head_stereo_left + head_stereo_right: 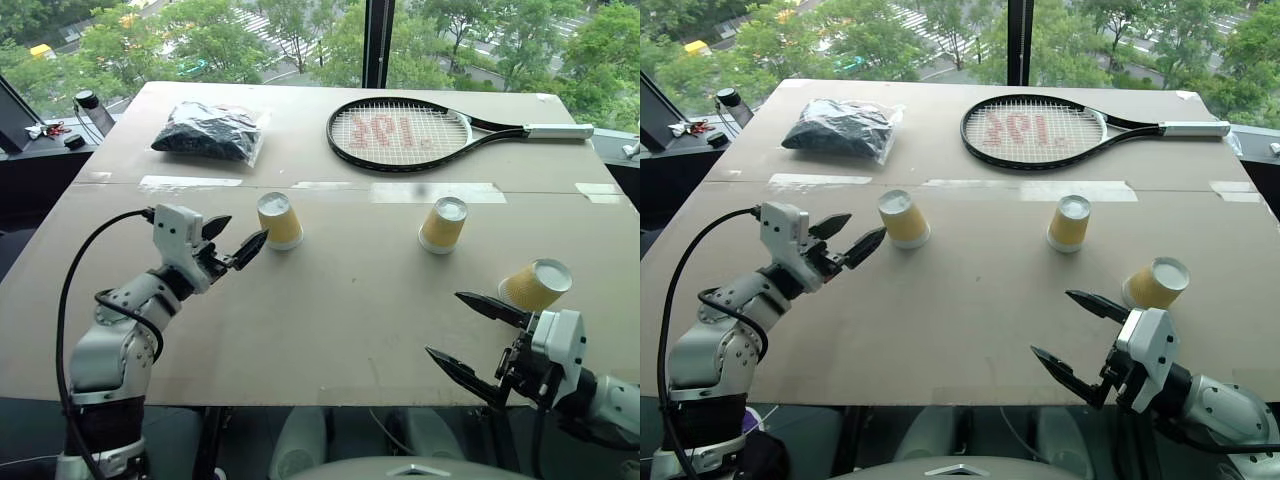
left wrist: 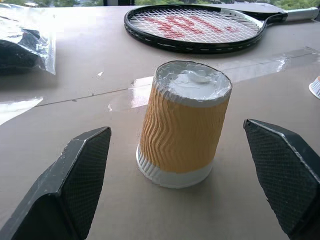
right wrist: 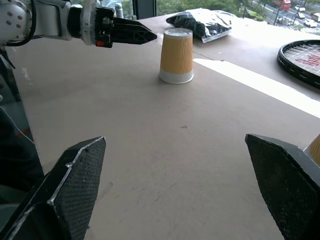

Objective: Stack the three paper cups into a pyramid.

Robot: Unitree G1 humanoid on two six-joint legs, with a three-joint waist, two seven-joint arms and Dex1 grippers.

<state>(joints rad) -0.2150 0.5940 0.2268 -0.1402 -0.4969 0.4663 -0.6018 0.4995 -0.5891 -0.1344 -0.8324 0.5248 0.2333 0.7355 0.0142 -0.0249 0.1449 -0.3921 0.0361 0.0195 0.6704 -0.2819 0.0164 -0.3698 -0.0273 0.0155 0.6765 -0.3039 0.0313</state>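
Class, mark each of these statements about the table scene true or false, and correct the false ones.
1. All three paper cups stand apart on the table. True.
2. The left gripper is shut on a cup. False: it is open, just short of the nearest cup.
3. A tennis racket lies beyond the cups. True.
4. One cup is already stacked on another. False: none is stacked.
5. The right gripper is open and holds nothing. True.
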